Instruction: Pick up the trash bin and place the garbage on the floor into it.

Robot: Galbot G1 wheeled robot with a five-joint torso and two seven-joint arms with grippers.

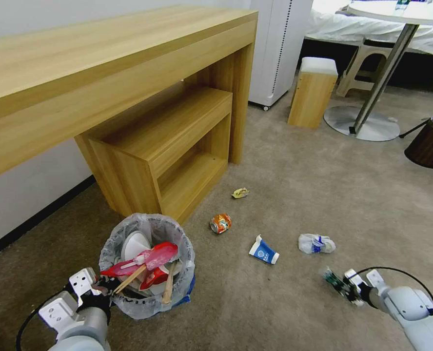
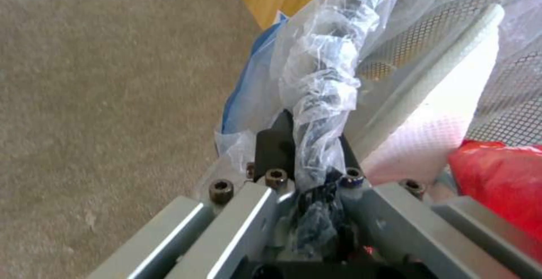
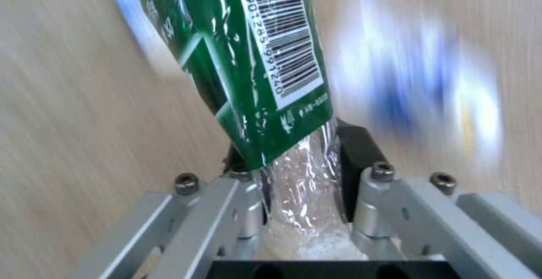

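The trash bin (image 1: pixel 128 303) stands on the beige floor (image 1: pixel 285 302) in front of the wooden shelf. Its clear liner (image 2: pixel 322 71) is crinkled over the rim, and it holds red and white litter and wooden sticks. My left gripper (image 1: pixel 105 286) is shut on the bin's near rim (image 2: pixel 313 152), liner pinched between its fingers. Low at the right, my right gripper (image 1: pixel 344 284) is closing on a crushed clear bottle with a green label (image 3: pixel 265 59). Loose garbage lies between them: a yellow wrapper (image 1: pixel 240 193), an orange can (image 1: pixel 220 223), a blue-white paper cup (image 1: pixel 264 251) and a white-blue wrapper (image 1: pixel 316 243).
A long wooden desk (image 1: pixel 104 63) with a low shelf unit (image 1: pixel 177 151) fills the left. Farther back stand a wooden stool with a white cushion (image 1: pixel 313 91), a round table's metal base (image 1: pixel 362 122) and a dark brown bin (image 1: pixel 431 142).
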